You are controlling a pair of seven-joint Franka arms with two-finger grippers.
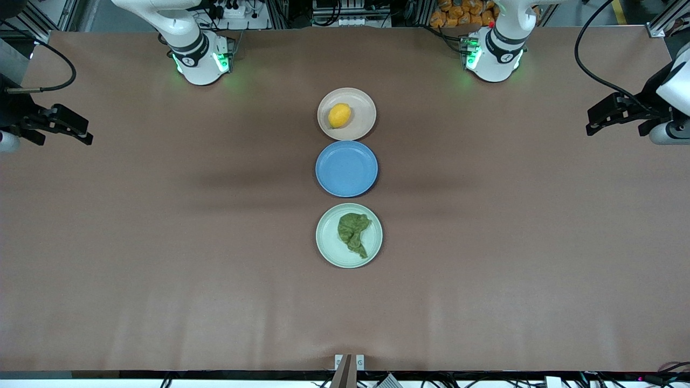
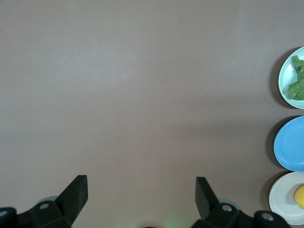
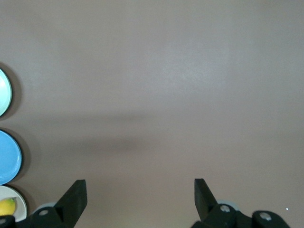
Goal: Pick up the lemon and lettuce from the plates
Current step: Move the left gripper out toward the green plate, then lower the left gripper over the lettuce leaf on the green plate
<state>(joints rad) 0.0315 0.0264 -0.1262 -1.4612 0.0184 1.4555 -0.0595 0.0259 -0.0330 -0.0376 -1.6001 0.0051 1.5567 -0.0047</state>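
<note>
The yellow lemon (image 1: 339, 115) lies on the beige plate (image 1: 362, 104), the plate farthest from the front camera. The dark green lettuce (image 1: 354, 233) lies on the mint green plate (image 1: 326, 240), the nearest one. Both plates show at the edge of the left wrist view, lettuce (image 2: 295, 83) and lemon (image 2: 299, 196). The lemon also shows in the right wrist view (image 3: 6, 206). My left gripper (image 1: 593, 123) is open and empty over the left arm's end of the table. My right gripper (image 1: 83, 133) is open and empty over the right arm's end.
A blue plate (image 1: 346, 168) sits empty between the beige and mint plates. The three plates form a line down the middle of the brown table (image 1: 161, 242). The arm bases (image 1: 200, 56) stand along the table's edge farthest from the front camera.
</note>
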